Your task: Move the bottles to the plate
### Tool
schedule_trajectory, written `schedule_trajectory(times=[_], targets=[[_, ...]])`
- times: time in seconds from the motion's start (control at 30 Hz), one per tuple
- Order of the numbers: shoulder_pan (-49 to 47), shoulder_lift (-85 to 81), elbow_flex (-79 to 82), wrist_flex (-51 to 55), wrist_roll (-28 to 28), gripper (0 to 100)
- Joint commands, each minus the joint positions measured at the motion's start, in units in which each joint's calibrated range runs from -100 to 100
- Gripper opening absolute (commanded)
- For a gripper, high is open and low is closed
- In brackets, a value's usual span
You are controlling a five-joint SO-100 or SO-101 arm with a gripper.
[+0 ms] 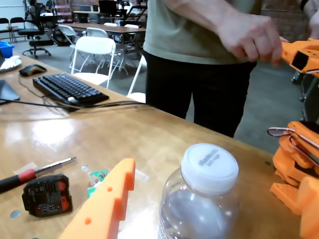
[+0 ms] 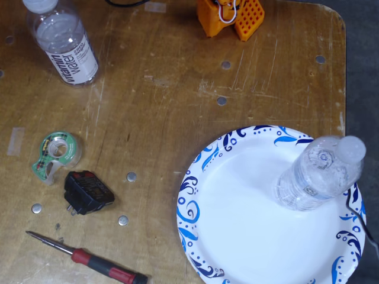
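Only the cap and shoulders of the vitamin water bottle point(image 1: 202, 199) show in the wrist view, cut off at the bottom edge; in the fixed view it stands at the table's point(image 2: 166, 89) far left, well apart from the plate point(image 2: 237, 207). On the plate's right side stands the other bottle point(image 2: 317, 174), upright, its label hard to read. One orange finger point(image 1: 107, 201) of the gripper shows left of the cap; its jaws stand open, but I cannot tell how far. Left of the plate lie a tape dispenser point(image 2: 54, 155), black-and-red bit case and screwdriver point(image 2: 89, 259).
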Motion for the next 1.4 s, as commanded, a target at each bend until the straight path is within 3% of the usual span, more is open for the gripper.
schedule_trajectory(times=[0.0, 0.3, 0.53, 1.0, 1.37], targets=[[-0.18, -0.92, 2.91, -0.75, -0.04, 35], [0.69, 3.8, 8.32, -10.76, -0.09, 47], [1.01, 9.12, 8.41, -15.55, -0.3, 47], [5.11, 27.58, 7.5, -36.96, -0.3, 47], [4.57, 36.6, 0.84, -38.87, -0.36, 47]])
